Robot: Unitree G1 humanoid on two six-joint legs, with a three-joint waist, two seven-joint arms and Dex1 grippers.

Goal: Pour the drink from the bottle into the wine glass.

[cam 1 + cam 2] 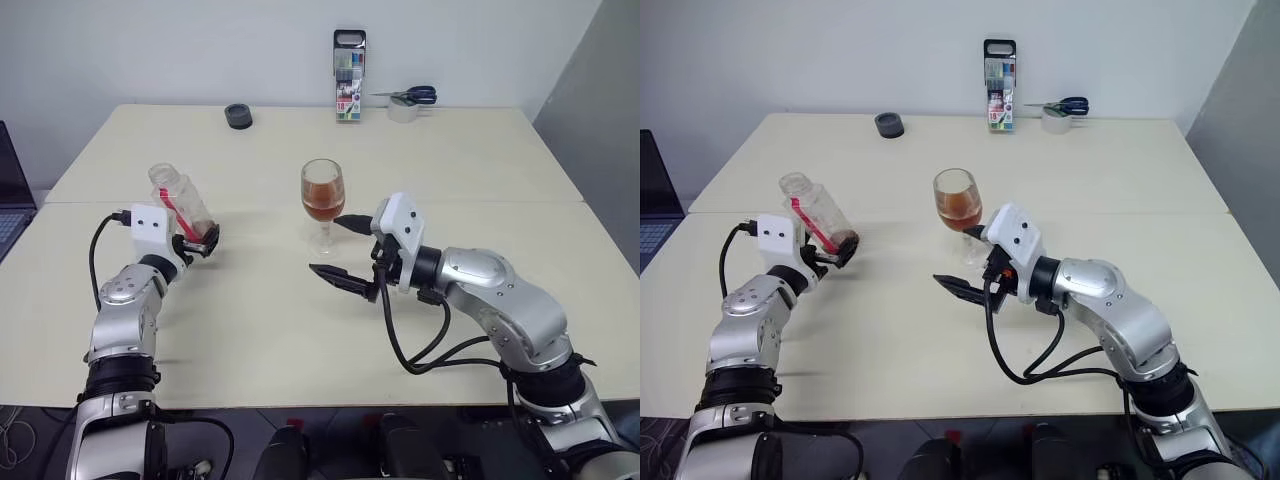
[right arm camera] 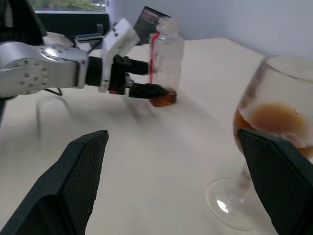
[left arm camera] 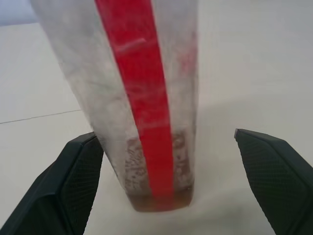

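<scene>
No lettering, number or brand can be made out anywhere, except the number 18 on the marker pack. The bottle [image 3: 146, 98] carries a red label strip with only a faint pale mark on it, too blurred to read. The marker pack [image 1: 1000, 85], standing well beyond the wine glass [image 1: 322, 200] at the far edge of the bench [image 1: 300, 320], has coloured print otherwise too small to read.

Even, bright overhead light is cast; soft shadows are thrown toward three o'clock. The bottle [image 3: 142, 98] is rendered blurred at close range.
</scene>
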